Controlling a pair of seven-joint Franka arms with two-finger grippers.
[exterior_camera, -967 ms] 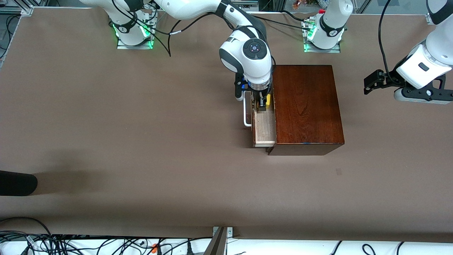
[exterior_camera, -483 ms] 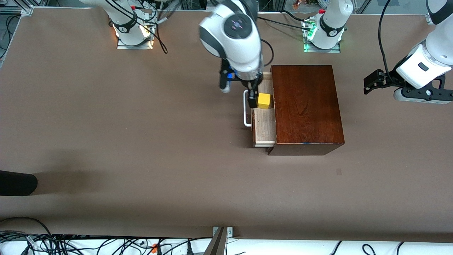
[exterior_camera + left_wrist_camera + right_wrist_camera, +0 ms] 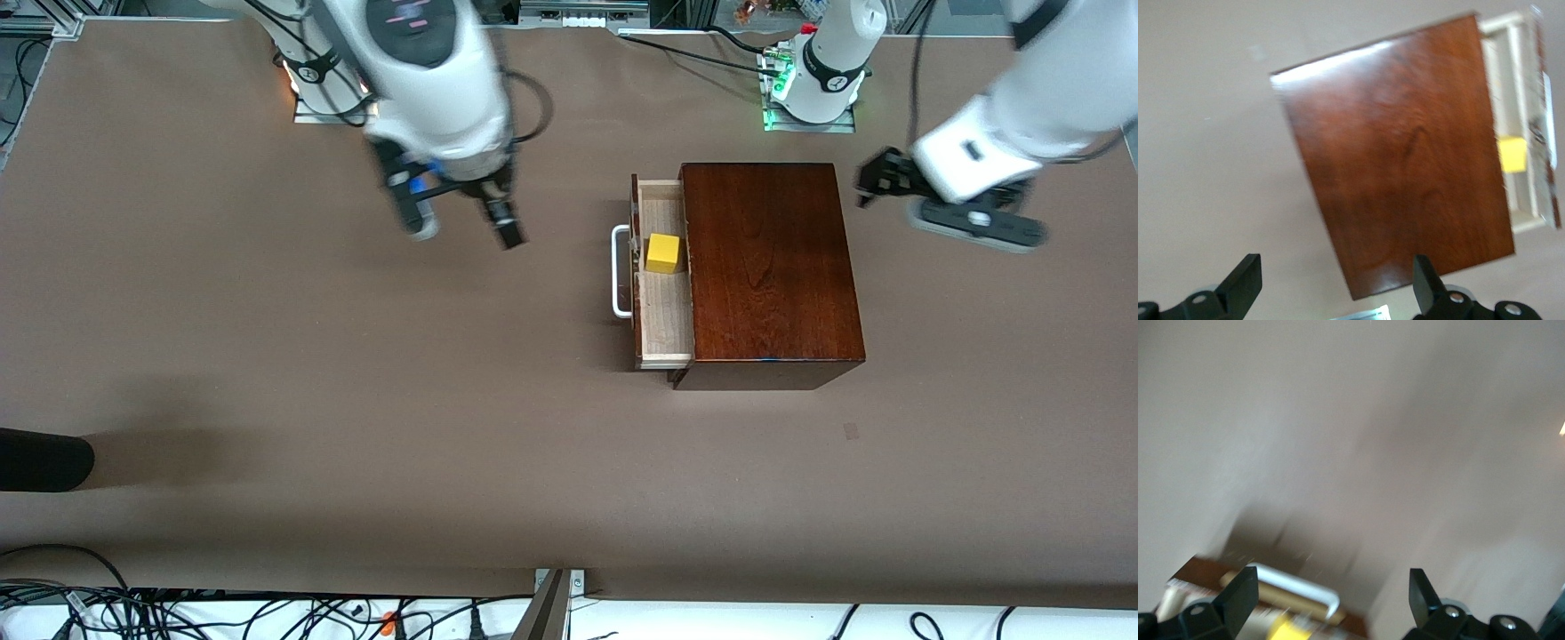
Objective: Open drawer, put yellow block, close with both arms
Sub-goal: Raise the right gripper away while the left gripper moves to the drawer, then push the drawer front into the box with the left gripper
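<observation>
One wooden box point(image 3: 769, 267) stands on the brown counter point(image 3: 267, 356), with one drawer point(image 3: 662, 307) pulled partway out toward the right arm's end. One yellow block point(image 3: 663, 253) sits inside the drawer, at the tray's 12 o'clock half in the front view, just beside the box's edge and apart from the dark front panel. One white loop handle point(image 3: 620, 271) projects from that panel at the block's 9 o'clock.

Two grippers show. The right gripper point(image 3: 462, 227) hangs over bare counter well apart from the drawer, at about 9 o'clock from the handle, its jaws released and holding nothing. The left gripper point(image 3: 876, 182) hangs over the counter just off the box's edge at the left arm's end, at roughly 2 o'clock from the box's middle, jaws spread apart and empty.

Wide bare counter lies at 6 o'clock of the box
</observation>
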